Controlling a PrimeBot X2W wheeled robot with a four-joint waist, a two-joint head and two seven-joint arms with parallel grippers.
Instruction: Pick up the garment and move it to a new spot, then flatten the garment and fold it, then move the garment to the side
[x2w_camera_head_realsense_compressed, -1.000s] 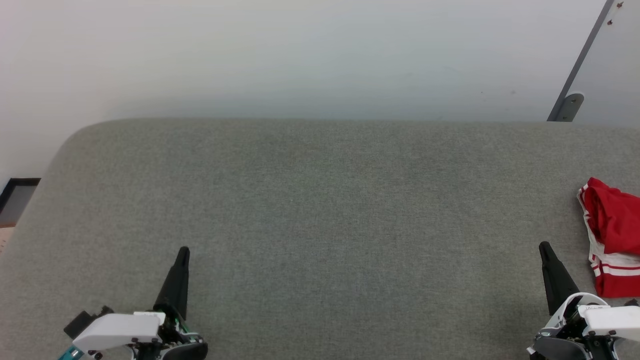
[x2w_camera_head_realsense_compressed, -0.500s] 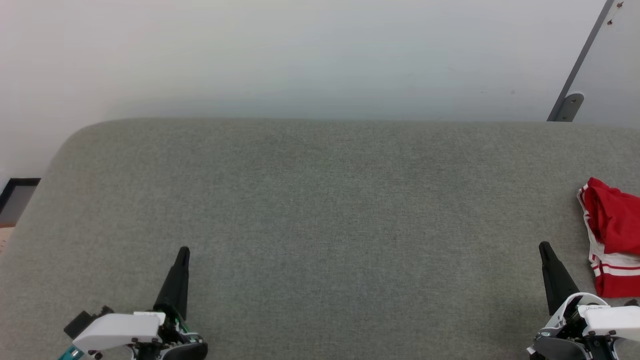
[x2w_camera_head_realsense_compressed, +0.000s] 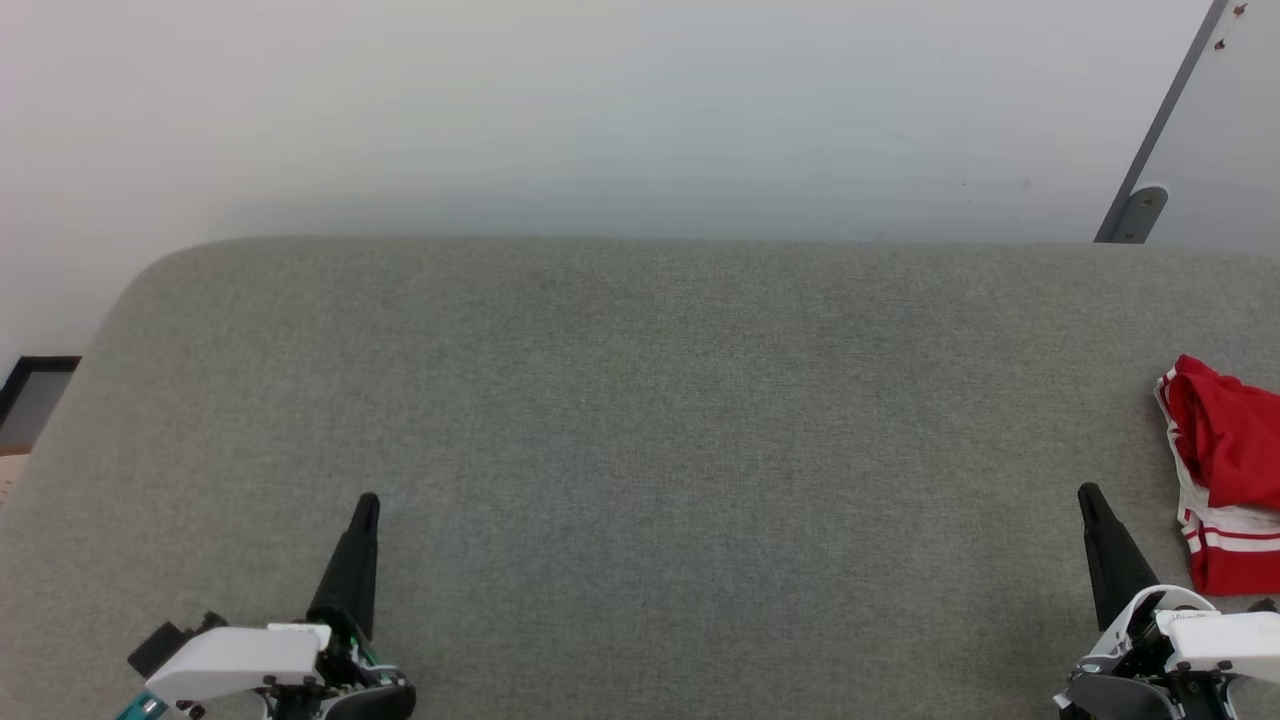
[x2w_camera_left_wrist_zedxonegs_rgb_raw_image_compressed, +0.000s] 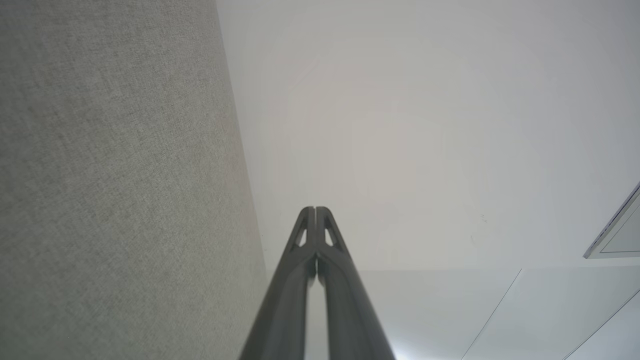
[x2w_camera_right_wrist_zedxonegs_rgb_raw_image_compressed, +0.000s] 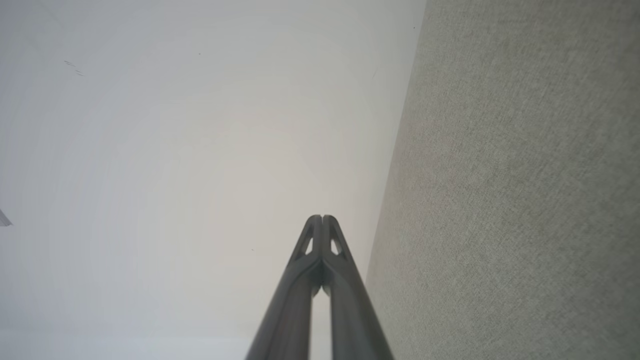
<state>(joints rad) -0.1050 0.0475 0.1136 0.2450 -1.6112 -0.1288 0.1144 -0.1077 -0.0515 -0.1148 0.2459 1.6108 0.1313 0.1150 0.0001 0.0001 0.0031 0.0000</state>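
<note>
1. Head view: the garment (x2w_camera_head_realsense_compressed: 1225, 470) lies folded on the grey surface (x2w_camera_head_realsense_compressed: 640, 450) at the far right, cut off by the picture's edge (so its full extent cannot be told).
2. Its visible long axis runs from far to near. The plain red folds are at the far end, and the white band with red stripes is at the near end, pointing toward the robot.
3. The left gripper (x2w_camera_head_realsense_compressed: 366, 500) sits at the lower left above the surface, tip pointing away from the robot, well apart from the garment.
4. The right gripper (x2w_camera_head_realsense_compressed: 1088, 492) sits at the lower right, tip pointing the same way. It is just beside the garment's near half but not touching it.
5. A pale wall (x2w_camera_head_realsense_compressed: 600, 110) stands behind the surface, and a grey bracket (x2w_camera_head_realsense_compressed: 1140, 212) shows at the upper right.
6. Left wrist view: the two dark fingers (x2w_camera_left_wrist_zedxonegs_rgb_raw_image_compressed: 285, 300) are pressed together at their tips with nothing between them (clenched on air). The surface is to their left and the wall is ahead.
7. Right wrist view: the fingers (x2w_camera_right_wrist_zedxonegs_rgb_raw_image_compressed: 290, 310) likewise meet at the tips and hold nothing. The surface is to their right and the wall to their left.
</note>
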